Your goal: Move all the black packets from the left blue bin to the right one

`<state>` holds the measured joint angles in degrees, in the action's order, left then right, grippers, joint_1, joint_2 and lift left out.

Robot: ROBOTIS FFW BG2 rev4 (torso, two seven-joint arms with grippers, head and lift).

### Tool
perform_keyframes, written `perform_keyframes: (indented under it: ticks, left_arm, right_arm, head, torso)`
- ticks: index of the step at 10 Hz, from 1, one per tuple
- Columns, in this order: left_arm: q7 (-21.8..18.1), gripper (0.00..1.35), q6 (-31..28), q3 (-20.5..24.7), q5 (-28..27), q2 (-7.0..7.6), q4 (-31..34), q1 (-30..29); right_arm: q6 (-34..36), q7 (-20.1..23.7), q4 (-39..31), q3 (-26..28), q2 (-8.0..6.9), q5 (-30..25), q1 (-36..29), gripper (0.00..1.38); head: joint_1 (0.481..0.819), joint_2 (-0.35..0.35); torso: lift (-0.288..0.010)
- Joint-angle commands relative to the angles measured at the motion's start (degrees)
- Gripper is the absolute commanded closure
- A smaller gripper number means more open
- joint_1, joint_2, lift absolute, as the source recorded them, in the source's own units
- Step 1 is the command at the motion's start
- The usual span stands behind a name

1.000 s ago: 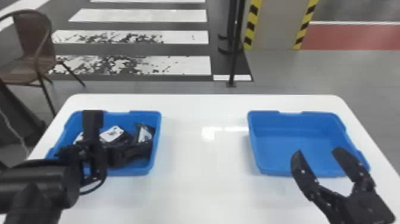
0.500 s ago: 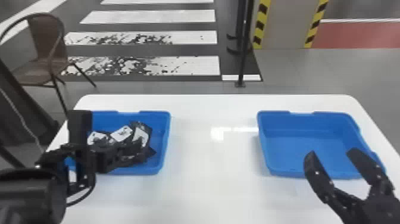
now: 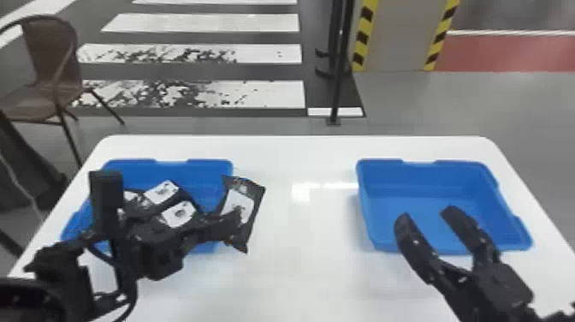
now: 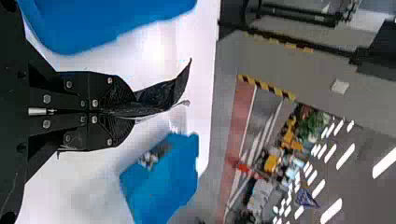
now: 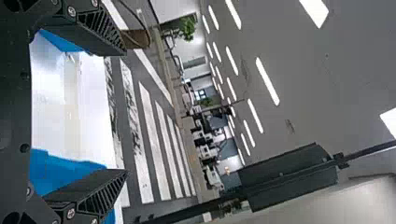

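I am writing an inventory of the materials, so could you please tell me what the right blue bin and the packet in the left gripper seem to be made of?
The right bin looks like smooth moulded plastic: even blue colour, rounded corners. The packet in the left gripper seems thin, creased film, perhaps plastic or foil, since its edges curl.

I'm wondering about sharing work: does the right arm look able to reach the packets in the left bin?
Probably not as things stand: the right gripper is by the right bin, across the table from the packets, and the left arm seems in the way over the left bin.
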<state>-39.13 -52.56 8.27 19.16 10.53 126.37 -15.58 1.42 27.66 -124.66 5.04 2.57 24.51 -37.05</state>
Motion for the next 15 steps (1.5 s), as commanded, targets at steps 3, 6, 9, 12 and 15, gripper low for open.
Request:
perform_keyframes:
  ticks: [3, 6, 9, 12, 15]
  left_arm:
    - [-4.38, 1.17, 3.62, -6.44, 5.52, 0.8, -5.22, 2.51]
    - [-8.77, 1.17, 5.03, -10.21, 8.72, 1.33, -10.99, 6.44]
    - [-9.91, 1.17, 4.89, -11.93, 10.66, 1.42, -12.4, 7.15]
    - [-10.35, 1.17, 4.75, -14.67, 12.38, 1.68, -13.38, 8.27]
    - [-10.44, 1.17, 4.75, -14.9, 12.38, 1.86, -13.66, 8.27]
  right_arm:
    - [13.49, 4.16, 0.99, -2.3, 0.68, 6.91, 6.4, 0.13]
    - [20.94, 4.86, 2.81, -3.78, 1.91, 10.68, 10.61, 0.13]
    - [25.44, 4.95, 4.22, -4.13, 2.35, 12.4, 12.16, 0.13]
    - [26.57, 4.95, 6.75, -5.04, 3.32, 14.8, 14.97, 0.32]
    - [25.58, 4.95, 7.45, -5.15, 3.32, 15.14, 15.11, 1.18]
  head:
    - [0.695, -0.067]
    - [0.695, -0.062]
    - [0.695, -0.069]
    - [0.695, -0.083]
    - [0.695, -0.095]
  torso:
    - [-0.14]
    - [-0.14]
    - [-0.14]
    - [-0.14]
    - [-0.14]
